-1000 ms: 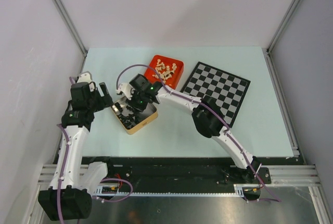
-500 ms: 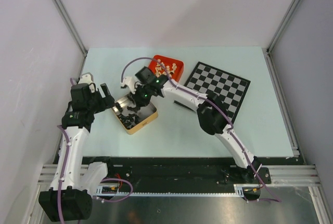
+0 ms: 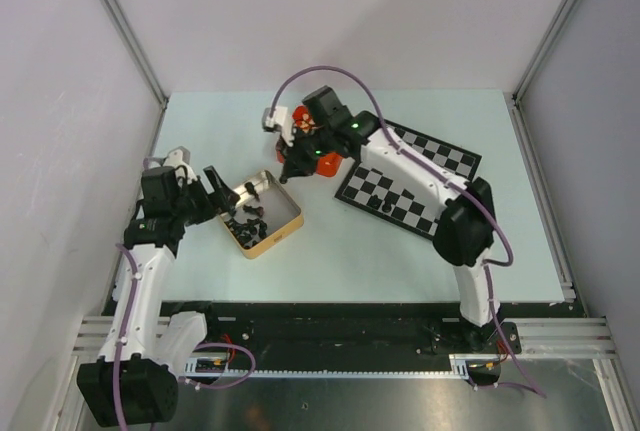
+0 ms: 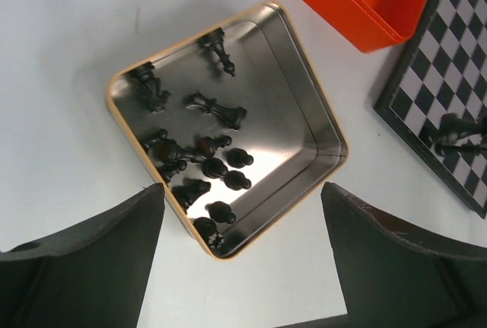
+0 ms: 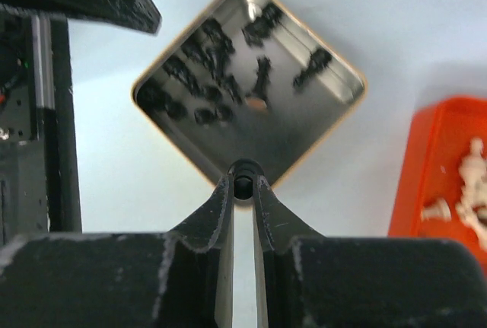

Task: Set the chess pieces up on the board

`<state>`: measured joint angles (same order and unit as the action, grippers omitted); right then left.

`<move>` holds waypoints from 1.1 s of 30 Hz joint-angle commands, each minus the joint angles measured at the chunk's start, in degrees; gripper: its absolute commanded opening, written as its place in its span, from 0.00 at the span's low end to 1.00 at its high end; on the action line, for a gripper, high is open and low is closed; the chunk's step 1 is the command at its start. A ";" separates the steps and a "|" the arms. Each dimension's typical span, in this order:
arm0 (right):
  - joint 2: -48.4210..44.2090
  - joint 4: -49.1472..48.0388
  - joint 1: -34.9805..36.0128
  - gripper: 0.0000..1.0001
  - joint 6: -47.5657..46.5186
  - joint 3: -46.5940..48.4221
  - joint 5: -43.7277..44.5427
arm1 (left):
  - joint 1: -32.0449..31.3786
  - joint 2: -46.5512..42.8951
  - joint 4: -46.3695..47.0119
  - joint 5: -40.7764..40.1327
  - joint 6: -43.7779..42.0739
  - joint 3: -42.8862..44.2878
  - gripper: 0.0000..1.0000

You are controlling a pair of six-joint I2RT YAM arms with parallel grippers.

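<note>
2 black pieces (image 4: 455,132) stand at the near edge of the board (image 3: 450,166). About 12 more lie jumbled in the tin (image 4: 293,92), beneath the left gripper (image 4: 242,195), its jaws spread wide and empty. Cream pieces (image 5: 475,162) sit in the tray (image 4: 358,20). The right gripper (image 5: 243,191) is clenched on 1 black piece (image 5: 243,185), held aloft near the tin's far corner, short of the board. Light, stiff and glossy, it would likely slip or topple; a square pinch around the upper stem looks safest.
</note>
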<state>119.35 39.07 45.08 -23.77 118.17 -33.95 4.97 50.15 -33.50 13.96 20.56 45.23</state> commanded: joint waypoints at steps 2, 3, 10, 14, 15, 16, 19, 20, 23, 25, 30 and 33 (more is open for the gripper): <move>-9.91 3.82 -6.66 0.07 -4.18 -8.81 2.05 | 0.48 -2.34 5.54 9.68 3.00 -3.56 0.88; -12.19 4.00 -7.80 0.08 -4.27 -9.96 2.22 | 0.56 -2.51 6.59 10.64 3.69 -3.92 0.88; -23.98 6.45 -19.75 0.09 -6.81 -22.09 2.31 | 0.04 -1.55 9.94 12.76 6.42 -5.06 0.88; -31.53 6.02 -26.70 0.09 -6.20 -31.84 3.37 | -1.89 -0.14 12.66 12.76 8.70 -5.59 0.88; -32.85 5.93 -28.19 0.09 -5.59 -35.69 3.89 | -2.33 0.03 13.19 12.59 9.15 -5.68 0.88; -35.48 5.76 -29.86 0.09 -5.15 -37.38 4.51 | -2.77 0.21 13.80 12.15 9.59 -6.03 0.88; -40.40 4.27 -34.79 0.10 -3.48 -44.66 7.66 | -4.53 1.35 15.82 10.57 11.17 -6.82 0.88; -41.73 2.87 -36.36 0.10 -2.95 -46.95 9.33 | -6.01 1.44 16.35 10.39 11.61 -7.09 0.88; -45.33 -0.29 -37.69 0.11 -1.28 -53.64 12.50 | -7.69 1.97 17.76 9.17 13.19 -7.53 0.88; -46.66 -2.32 -37.96 0.11 -0.06 -56.63 13.65 | -8.31 2.32 18.46 8.81 13.63 -7.53 0.88; -47.45 -7.60 -41.38 0.11 1.53 -63.67 14.09 | -9.98 2.94 19.26 8.11 14.07 -7.96 0.88; -47.89 -9.53 -42.88 0.11 1.18 -66.13 14.62 | -10.25 2.58 19.61 7.84 14.25 -9.19 0.88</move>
<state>73.65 35.57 4.29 -23.70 53.98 -20.93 -4.62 53.04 -16.60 22.63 33.54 37.52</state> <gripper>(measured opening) 0.133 0.880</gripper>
